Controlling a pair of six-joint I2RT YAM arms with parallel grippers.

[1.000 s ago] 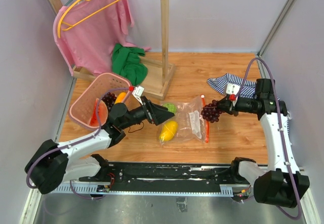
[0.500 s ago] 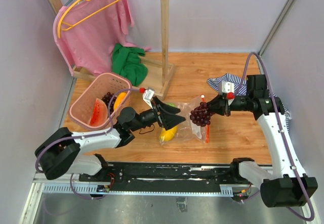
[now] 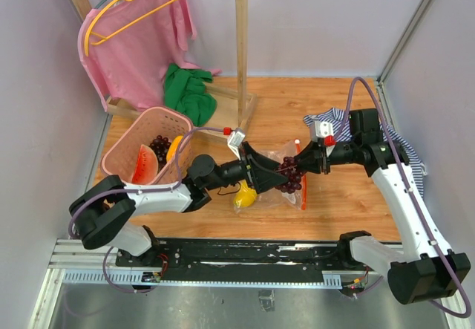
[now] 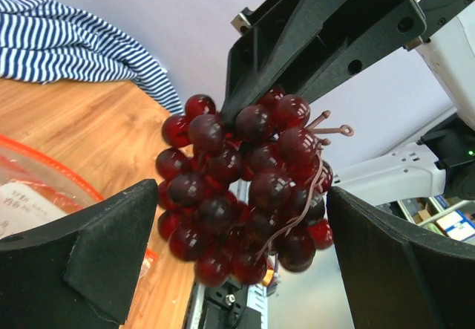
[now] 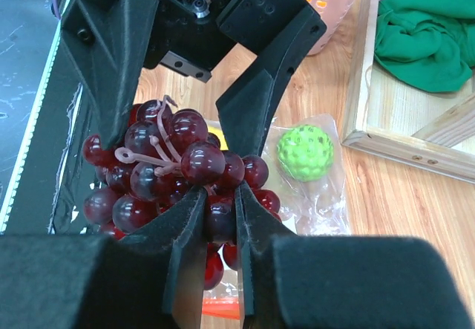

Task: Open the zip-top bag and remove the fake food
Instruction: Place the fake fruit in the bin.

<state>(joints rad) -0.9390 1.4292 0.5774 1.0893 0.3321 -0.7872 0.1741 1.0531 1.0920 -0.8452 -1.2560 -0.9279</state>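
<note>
- Dark-purple grape bunch (image 3: pixel 291 174) hung high above the zip-top bag (image 5: pixel 330 206), mid-table, clear of the wood.
- Right gripper (image 5: pixel 220 195) came in from the right, nearly closed, fingers pinched on the bunch.
- Left gripper (image 3: pixel 274 174) came in from the left, spread to its widest, one finger on either side of the bunch. It held nothing; contact w/ grapes unclear.
- Bag lay flat on the table (image 3: pixel 297 106) w/ the green ball (image 5: pixel 305 151) inside. Yellow fruit (image 3: pixel 245 194) sat at its near-left end.
- Pink basket (image 3: pixel 119 151), far left, held the watermelon slice (image 3: pixel 141 165) & other toys.
- Striped cloth (image 4: pixel 67 39) lay far right.
</note>
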